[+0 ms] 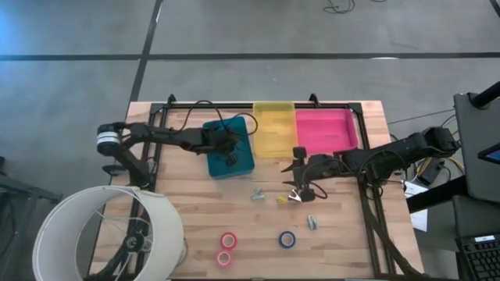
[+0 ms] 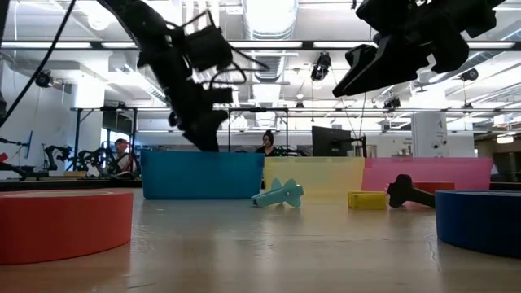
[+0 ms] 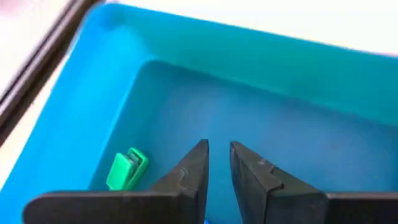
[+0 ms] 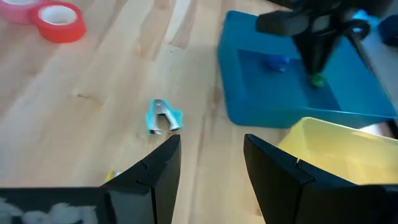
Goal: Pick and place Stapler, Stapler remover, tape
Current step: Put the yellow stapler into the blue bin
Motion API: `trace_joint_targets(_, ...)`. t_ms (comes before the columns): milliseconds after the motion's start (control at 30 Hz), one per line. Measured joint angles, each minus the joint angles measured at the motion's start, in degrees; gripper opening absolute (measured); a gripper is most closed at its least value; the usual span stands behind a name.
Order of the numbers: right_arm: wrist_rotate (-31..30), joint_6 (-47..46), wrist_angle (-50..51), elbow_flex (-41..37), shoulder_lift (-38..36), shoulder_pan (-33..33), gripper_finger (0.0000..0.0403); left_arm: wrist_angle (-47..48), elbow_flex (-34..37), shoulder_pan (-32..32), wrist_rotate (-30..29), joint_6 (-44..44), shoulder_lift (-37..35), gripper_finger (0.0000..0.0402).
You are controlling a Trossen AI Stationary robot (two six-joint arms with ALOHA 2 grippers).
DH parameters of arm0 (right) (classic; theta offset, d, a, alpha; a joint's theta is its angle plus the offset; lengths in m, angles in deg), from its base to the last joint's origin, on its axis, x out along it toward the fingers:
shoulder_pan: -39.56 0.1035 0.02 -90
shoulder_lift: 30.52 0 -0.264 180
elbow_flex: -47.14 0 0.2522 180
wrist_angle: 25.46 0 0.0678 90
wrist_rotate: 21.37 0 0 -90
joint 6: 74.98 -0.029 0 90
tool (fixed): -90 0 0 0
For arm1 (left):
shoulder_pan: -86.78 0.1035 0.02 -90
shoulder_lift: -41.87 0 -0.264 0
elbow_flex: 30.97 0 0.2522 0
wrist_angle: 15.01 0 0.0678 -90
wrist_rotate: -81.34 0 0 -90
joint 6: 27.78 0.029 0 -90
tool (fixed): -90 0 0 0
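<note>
Your left gripper [image 3: 217, 165] hangs inside the blue bin [image 1: 244, 160], its fingers nearly closed with only a thin gap and nothing between them; a small green stapler [image 3: 127, 168] lies on the bin floor just beside it. Your right gripper [image 4: 211, 165] hovers above the table [image 1: 344, 226] in front of the yellow bin [image 1: 273, 125], fingers partly open and holding nothing. Below it you can see a light-blue staple remover [image 4: 163, 116] lying on the wood, apart from the bins. The tape rolls sit near the table's front edge: two pinkish-red ones [image 1: 226, 248] touching each other, and a dark blue one [image 1: 287, 239] well apart to their right.
</note>
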Motion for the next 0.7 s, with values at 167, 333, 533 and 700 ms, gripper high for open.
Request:
trace_joint_targets(167, 0.86, -5.05, 0.05, 0.0, 0.0, 0.02, 0.0173, 0.09, 0.02, -2.44, 0.0, -0.14, -4.73, 0.0058)
trace_joint_targets(333, 5.83, -6.87, -0.06, -0.04, 0.42, 0.13, 0.0173, 0.08, 0.07, -7.11, 0.03, 2.01, -7.8, 0.0059)
trace_joint_targets(533, 7.62, -8.49, -0.21, -0.07, 4.82, 1.2, 0.0173, 0.12, 0.56, -13.31, 0.04, 7.81, -7.97, 0.0056)
trace_joint_targets(700, 7.98, -15.9, 0.01, -0.09, 11.99, 2.38, 0.0173, 0.06, 1.49, -16.72, 0.08, 8.01, -7.82, 0.0056)
